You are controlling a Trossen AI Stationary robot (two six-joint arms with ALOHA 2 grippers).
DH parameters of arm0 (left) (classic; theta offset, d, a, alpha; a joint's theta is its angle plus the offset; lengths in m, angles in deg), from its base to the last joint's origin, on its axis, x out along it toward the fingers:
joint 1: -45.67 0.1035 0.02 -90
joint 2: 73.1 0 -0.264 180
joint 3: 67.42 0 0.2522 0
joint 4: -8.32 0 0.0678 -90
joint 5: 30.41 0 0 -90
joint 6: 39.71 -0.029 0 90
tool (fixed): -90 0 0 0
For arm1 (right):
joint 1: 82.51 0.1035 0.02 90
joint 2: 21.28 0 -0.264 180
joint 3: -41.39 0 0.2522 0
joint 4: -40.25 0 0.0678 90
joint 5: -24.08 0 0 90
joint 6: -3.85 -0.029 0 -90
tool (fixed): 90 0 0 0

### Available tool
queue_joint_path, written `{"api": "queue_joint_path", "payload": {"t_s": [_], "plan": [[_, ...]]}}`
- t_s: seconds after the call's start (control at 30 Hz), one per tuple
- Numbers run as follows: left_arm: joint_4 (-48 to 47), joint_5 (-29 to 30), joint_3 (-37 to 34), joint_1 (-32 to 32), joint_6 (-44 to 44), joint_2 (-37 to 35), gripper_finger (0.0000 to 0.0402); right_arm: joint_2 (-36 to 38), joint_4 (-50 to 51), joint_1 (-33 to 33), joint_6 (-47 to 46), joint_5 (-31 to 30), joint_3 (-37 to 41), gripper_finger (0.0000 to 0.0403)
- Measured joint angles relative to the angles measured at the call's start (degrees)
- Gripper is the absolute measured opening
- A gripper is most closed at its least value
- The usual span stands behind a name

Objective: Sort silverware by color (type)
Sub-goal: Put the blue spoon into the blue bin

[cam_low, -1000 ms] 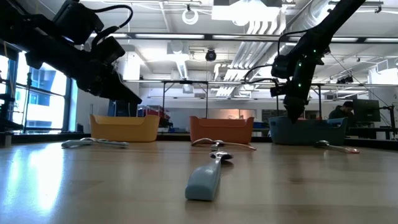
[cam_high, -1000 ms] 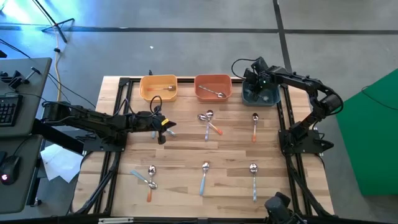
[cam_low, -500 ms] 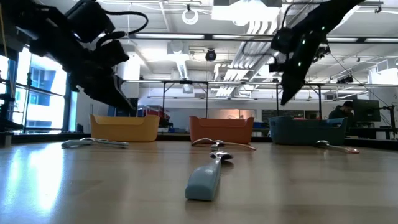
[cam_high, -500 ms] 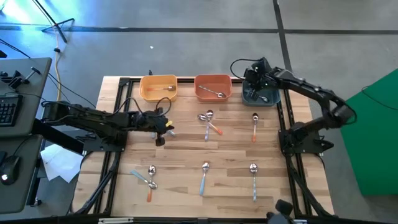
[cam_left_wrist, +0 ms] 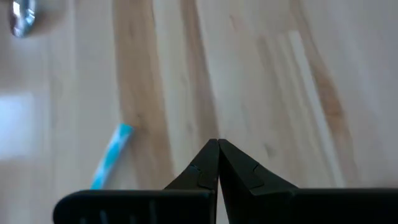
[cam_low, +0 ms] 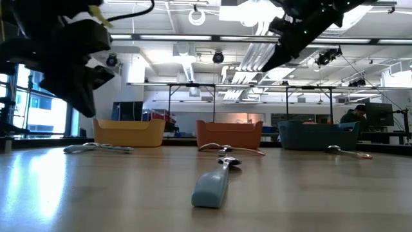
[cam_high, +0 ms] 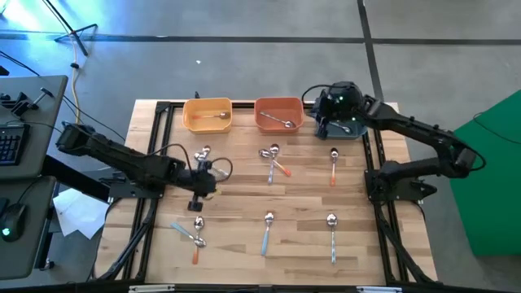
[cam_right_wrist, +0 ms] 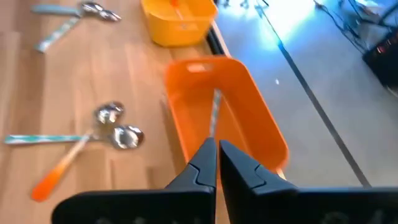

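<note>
Several spoons lie flat on the wooden table: two by the yellow bin [cam_high: 202,153], a blue- and an orange-handled pair at centre [cam_high: 273,159], an orange-handled one [cam_high: 334,163], a cluster at the near left [cam_high: 195,233], a blue-handled one [cam_high: 267,233] and a silver one [cam_high: 331,234]. The yellow bin [cam_high: 194,122], orange bin [cam_high: 262,111] and teal bin [cam_high: 356,130] each hold a spoon. My left gripper [cam_high: 198,199] is shut and empty above bare table [cam_left_wrist: 217,144], a blue handle [cam_left_wrist: 112,155] beside it. My right gripper [cam_high: 321,122] is shut and empty, high above the orange bin [cam_right_wrist: 249,118].
A black metal frame runs along the table's left and right sides [cam_high: 155,163]. Bare wood lies between the spoon groups. Off the table's left edge stands a desk with a keyboard and mouse [cam_high: 12,146]. The room behind shows racks and a seated person [cam_low: 354,116].
My left gripper has gone toward the table's near edge, away from the yellow bin, uncovering the two spoons there. My right gripper has risen out of the teal bin and swung toward the orange bin.
</note>
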Motion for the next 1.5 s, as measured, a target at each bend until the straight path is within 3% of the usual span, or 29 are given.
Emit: {"api": "queue_joint_path", "payload": {"t_s": [0.13, 0.23, 0.37, 0.53, 0.7, 1.1, 1.5], "plan": [[-5.03, 4.14, 0.73, -5.62, 5.47, 0.02, 0.0001, -0.29, -3.39, 4.27, -0.79, 0.07, 0.05, 0.0], [-7.76, 5.23, 0.81, -8.31, 9.54, 0.02, 0.0001, -0.07, -11.59, 7.09, -0.79, 2.04, 3.47, 0.0], [-10.19, 1.93, 0.81, -9.75, 15.28, 0.0, 0.0001, -0.16, -27.65, 8.62, -1.83, 10.14, 12.95, 0.0], [-11.12, -4.04, 0.81, -12.13, 19.18, 0.02, 0.0007, -0.2, -47.42, 11.17, -4.34, 10.44, 24.46, 0.0], [-11.27, -5.6, 0.81, -16.94, 26.34, 0.02, 0.0044, -0.18, -58.53, 13.74, -4.79, 9.39, 30.26, 0.0], [-13.15, -1.45, 0.81, -33.38, 45.48, 0.19, 0.0156, -0.18, -59.94, 17.4, -3.73, 7.96, 30.86, 0.0], [-10.54, -3.92, 0.85, -39.46, 50.11, 11.01, 0.017, -0.18, -59.87, 17.77, -2.69, 6.93, 30.86, 0.0]]}}
